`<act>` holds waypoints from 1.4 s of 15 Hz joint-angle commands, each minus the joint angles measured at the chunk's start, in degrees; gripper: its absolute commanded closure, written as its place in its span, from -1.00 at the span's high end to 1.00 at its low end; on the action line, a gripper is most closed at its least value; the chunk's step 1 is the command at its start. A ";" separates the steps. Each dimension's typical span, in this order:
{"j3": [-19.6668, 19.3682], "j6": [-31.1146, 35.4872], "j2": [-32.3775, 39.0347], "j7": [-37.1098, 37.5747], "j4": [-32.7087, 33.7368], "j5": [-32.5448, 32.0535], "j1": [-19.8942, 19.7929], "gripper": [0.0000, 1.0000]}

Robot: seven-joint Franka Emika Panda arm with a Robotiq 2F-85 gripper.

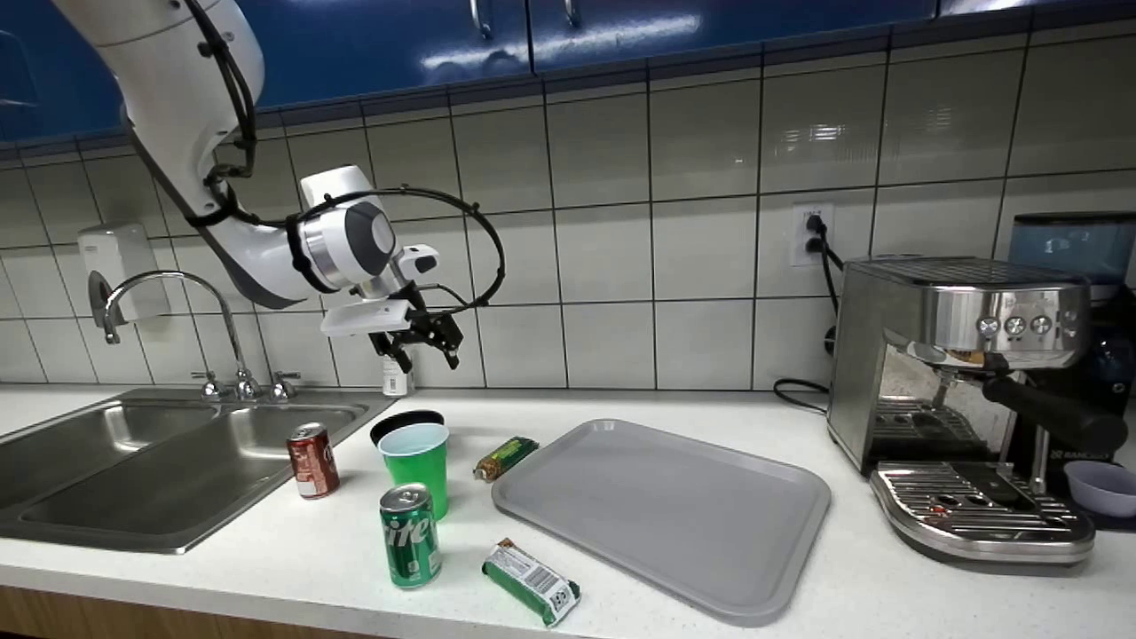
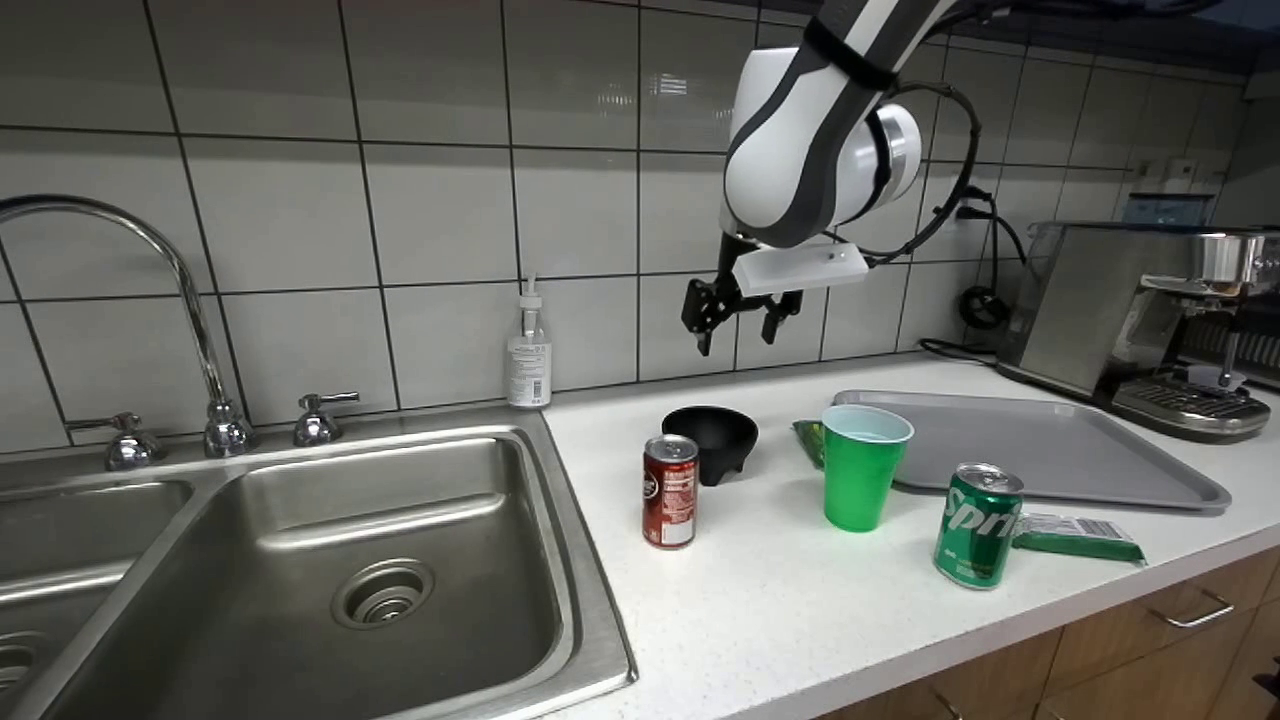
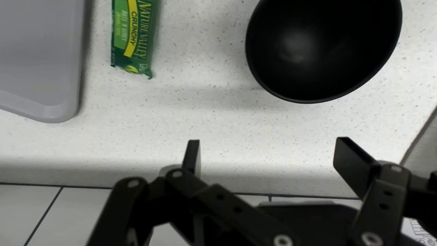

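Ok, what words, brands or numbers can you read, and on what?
"NATURE VALLEY": snack bar, in the wrist view.
"CRUNCHY": same bar.
"OATS 'N HONEY": same bar.
"Spri" or "ite", by exterior view: green can.
"RANCI", rest unclear: dark appliance.
Too small or blurred: finer print on these, and all on the red can, pump bottle and barcoded wrapper.

Bowl (image 1: 398,419): partly hidden behind cup (image 1: 419,457), exterior view. Tray (image 3: 37,61), bar (image 3: 133,37): cut off, wrist view. Bottle label (image 2: 530,372): illegibly small.
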 commanded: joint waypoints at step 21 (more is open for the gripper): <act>3.44 -7.77 -16.41 0.16 -13.89 0.14 -7.94 1.00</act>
